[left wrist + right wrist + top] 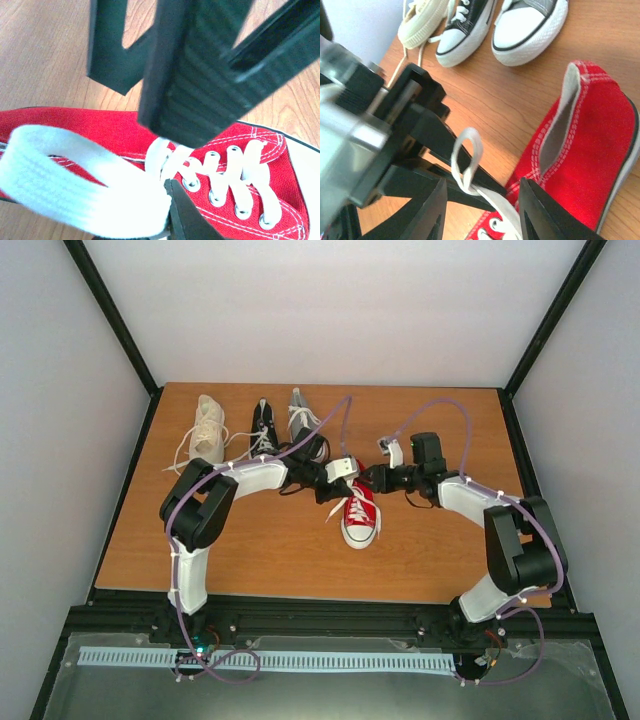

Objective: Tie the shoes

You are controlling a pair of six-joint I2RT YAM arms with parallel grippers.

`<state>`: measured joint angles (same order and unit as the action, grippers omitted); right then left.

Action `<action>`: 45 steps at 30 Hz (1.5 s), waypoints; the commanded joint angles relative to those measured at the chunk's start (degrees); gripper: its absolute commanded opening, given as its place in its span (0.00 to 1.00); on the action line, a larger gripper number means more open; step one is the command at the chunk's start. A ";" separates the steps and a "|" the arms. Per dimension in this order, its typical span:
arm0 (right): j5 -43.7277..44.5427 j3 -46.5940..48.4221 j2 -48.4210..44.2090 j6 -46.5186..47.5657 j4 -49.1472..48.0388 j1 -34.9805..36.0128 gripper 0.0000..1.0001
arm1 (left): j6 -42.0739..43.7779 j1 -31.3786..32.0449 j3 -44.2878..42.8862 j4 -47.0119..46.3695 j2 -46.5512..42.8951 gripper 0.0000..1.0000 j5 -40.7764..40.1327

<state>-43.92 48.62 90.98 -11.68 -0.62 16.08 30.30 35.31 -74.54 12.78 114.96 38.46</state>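
Observation:
The red shoe (360,518) lies mid-table, toe toward the arms; it also shows in the left wrist view (100,130) and the right wrist view (590,150). My left gripper (338,483) is at its ankle end, shut on a loop of its white lace (70,185), which stands up as a small loop (468,155) in the right wrist view. My right gripper (376,478) is open just across from it, its fingers (540,215) straddling the lace strand. The cream (208,428), black (263,428) and grey (305,425) shoes stand in a row behind.
The wooden table (250,550) ends in a black frame rail at its near edge. The left arm's forearm lies over the near ends of the black and grey shoes. Loose cream laces trail left of the cream shoe. Grey walls close the sides.

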 commanded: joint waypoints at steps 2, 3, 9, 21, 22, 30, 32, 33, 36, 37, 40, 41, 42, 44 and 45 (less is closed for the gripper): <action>1.18 -1.53 1.99 1.79 0.65 -0.52 0.39 | -1.61 0.55 -2.13 -3.11 0.07 0.12 1.27; 0.80 -1.51 2.90 1.70 0.33 -0.52 0.39 | -1.79 0.55 -2.24 -3.23 0.16 0.12 1.23; -0.66 -0.91 5.50 1.95 -1.21 -0.48 0.30 | -2.02 0.53 -2.45 -3.03 0.26 0.16 0.74; -1.25 -2.47 4.42 2.48 0.28 -0.43 0.03 | -2.05 0.55 -2.83 -3.44 0.00 0.25 1.03; -1.31 -2.53 4.06 2.56 0.54 -0.44 0.03 | -1.98 0.55 -2.80 -3.45 -0.02 0.25 1.45; -1.56 -2.74 1.19 2.84 1.55 -0.46 0.03 | -2.44 0.72 -2.01 -6.30 0.09 0.20 -1.28; -1.79 -2.70 0.82 2.81 1.60 -0.46 0.03 | -2.43 0.73 -1.88 -6.26 0.07 0.17 -1.08; -1.93 -2.69 0.60 2.81 1.59 -0.48 0.03 | -2.33 0.77 -1.80 -6.27 0.09 0.15 -1.02; -1.88 -2.58 0.06 2.87 2.08 -0.44 0.03 | -2.64 0.81 -1.53 -6.12 -0.02 0.07 -1.19; -1.80 -2.57 -0.12 2.96 2.30 -0.50 0.03 | -2.72 0.81 -1.42 -6.07 0.00 0.05 -1.26; -2.10 -2.48 -0.70 3.44 3.13 -0.43 0.03 | -2.65 0.84 -1.03 -6.09 -0.08 0.01 -2.12; -2.36 -2.47 -0.78 3.69 3.54 -0.48 0.03 | -2.68 0.85 -0.94 -6.36 -0.15 0.01 -2.62; -2.58 -2.35 -0.72 4.04 3.98 -0.48 0.03 | -2.68 0.88 -0.79 -6.71 -0.17 0.01 -3.33; -1.81 -2.27 -0.76 4.28 4.83 -0.58 0.14 | -2.78 0.89 -0.61 -7.68 -0.24 0.01 -4.62; -0.81 -2.51 -1.03 4.14 4.70 -0.98 0.20 | -2.85 0.84 -0.56 -8.08 -0.30 0.01 -5.05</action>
<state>-45.39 46.37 91.85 -8.91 2.57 15.62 27.33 35.86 -74.94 8.40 114.96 35.44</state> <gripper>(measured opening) 0.114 0.032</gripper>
